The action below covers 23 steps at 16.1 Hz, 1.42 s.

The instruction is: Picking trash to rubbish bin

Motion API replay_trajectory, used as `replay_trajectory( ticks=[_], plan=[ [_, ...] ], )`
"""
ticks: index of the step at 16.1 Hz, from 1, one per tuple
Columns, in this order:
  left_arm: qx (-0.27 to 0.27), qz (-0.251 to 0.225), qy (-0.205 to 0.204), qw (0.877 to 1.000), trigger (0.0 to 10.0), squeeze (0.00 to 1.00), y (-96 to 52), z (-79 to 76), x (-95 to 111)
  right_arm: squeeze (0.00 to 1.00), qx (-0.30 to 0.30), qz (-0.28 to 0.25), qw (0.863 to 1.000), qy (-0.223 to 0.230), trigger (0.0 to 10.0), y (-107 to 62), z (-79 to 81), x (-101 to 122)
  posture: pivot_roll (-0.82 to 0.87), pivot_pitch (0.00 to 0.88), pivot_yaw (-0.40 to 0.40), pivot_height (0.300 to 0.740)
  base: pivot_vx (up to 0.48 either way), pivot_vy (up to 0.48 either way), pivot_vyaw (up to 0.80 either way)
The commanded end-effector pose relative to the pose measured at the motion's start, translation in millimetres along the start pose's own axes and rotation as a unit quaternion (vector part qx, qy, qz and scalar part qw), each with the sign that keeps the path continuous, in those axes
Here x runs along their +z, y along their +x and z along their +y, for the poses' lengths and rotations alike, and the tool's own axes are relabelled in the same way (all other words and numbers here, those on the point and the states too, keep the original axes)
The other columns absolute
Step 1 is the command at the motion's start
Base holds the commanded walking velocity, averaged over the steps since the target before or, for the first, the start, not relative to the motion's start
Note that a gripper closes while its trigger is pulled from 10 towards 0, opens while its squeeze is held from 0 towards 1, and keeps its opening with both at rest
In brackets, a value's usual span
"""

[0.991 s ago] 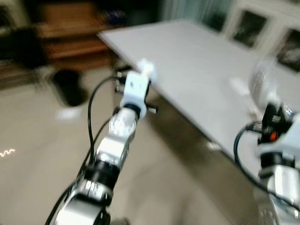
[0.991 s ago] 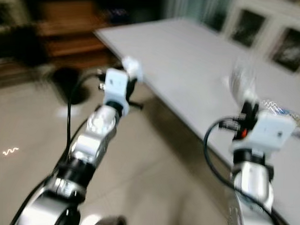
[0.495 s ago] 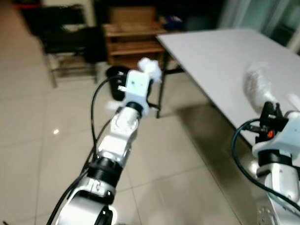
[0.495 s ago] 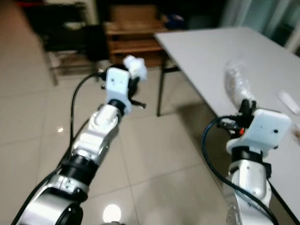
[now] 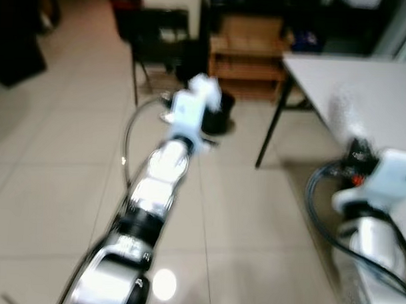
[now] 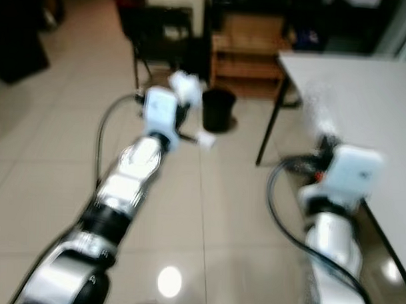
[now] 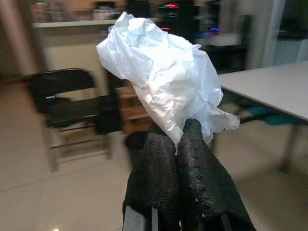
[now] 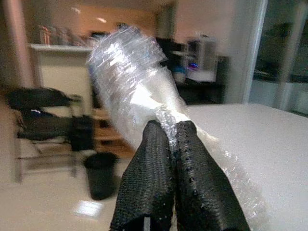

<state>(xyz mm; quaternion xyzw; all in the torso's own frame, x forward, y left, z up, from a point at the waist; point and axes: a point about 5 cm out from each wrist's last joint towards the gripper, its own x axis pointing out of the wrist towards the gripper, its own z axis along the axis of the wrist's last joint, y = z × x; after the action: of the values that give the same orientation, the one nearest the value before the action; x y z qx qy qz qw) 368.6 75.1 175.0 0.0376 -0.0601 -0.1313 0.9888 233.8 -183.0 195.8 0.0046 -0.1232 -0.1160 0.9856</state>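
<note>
My left gripper point(image 7: 175, 137) is shut on a crumpled white paper wad point(image 7: 161, 82), held out in front of me above the tiled floor; the wad point(image 5: 204, 85) shows at the arm's tip in the eye views. My right gripper point(image 8: 166, 132) is shut on a roll of clear bubble wrap point(image 8: 132, 79), which appears as a blurred pale shape point(image 5: 341, 110) above the right wrist. A small black rubbish bin point(image 6: 218, 109) stands on the floor ahead, just beyond the left gripper, in front of a wooden shelf.
A grey table point(image 5: 365, 84) on black legs stands to my right. A wooden shelf unit point(image 5: 246, 57) and a black folding chair point(image 5: 160, 50) stand behind the bin. A small white scrap point(image 6: 205, 139) lies on the beige floor tiles near the bin.
The camera has swung left, away from the table and toward the floor, shelf and bin. Both grippers still hold their trash in the same pose.
</note>
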Motion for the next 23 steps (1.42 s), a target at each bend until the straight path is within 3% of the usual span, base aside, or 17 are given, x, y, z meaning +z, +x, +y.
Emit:
replay_trajectory(
  ticks=[1,6,9,13,16,19,21,23],
  plan=[
    [-0.014,-0.003,-0.007,1.0,10.0,0.0,1.2,-8.2,1.5,0.0,-0.014,-0.004,1.0,0.001,10.0,-0.1,-7.0,2.1,0.08,0.03,-0.029,0.74,0.0,0.0,0.0],
    [-0.02,-0.004,-0.011,1.0,10.0,0.0,-0.1,-7.8,1.0,0.0,-0.013,-0.002,1.0,0.003,10.0,-1.0,-6.1,1.9,0.08,0.038,-0.03,0.74,0.281,0.0,0.0],
    [-0.015,0.019,-0.013,1.0,10.0,0.0,-3.2,-1.0,-11.7,0.0,-0.018,-0.002,1.0,0.008,10.0,-1.1,-7.1,-0.1,0.08,0.039,-0.029,0.74,0.406,0.0,0.0],
    [-0.028,0.05,0.025,0.998,10.0,0.0,-22.7,20.9,-34.4,0.0,-0.028,0.005,1.0,0.004,10.0,-9.6,-20.4,-3.5,0.09,0.049,-0.034,0.74,0.388,0.0,0.0],
    [-0.055,0.059,0.057,0.995,10.0,0.0,-37.5,33.0,-40.5,0.0,-0.025,0.021,0.999,0.008,10.0,-16.3,-32.2,-8.8,0.11,0.052,-0.037,0.74,0.384,0.0,0.0],
    [-0.087,0.065,0.075,0.991,10.0,0.0,-49.2,33.5,-46.3,0.0,0.013,0.035,0.999,-0.001,10.0,-19.6,-31.6,-14.5,0.12,0.049,-0.033,0.74,0.374,0.0,0.0],
    [-0.125,0.061,0.086,0.987,10.0,0.0,-59.8,23.8,-51.6,0.0,0.042,0.068,0.997,-0.009,10.0,-21.2,-28.4,-33.6,0.11,0.04,-0.03,0.74,0.381,0.0,0.0],
    [-0.127,0.059,0.092,0.986,10.0,0.0,-62.3,17.1,-55.4,0.0,0.035,0.108,0.993,0.019,10.0,-26.4,-27.4,-56.6,0.12,0.032,-0.034,0.74,0.332,0.0,0.0]
  ],
)
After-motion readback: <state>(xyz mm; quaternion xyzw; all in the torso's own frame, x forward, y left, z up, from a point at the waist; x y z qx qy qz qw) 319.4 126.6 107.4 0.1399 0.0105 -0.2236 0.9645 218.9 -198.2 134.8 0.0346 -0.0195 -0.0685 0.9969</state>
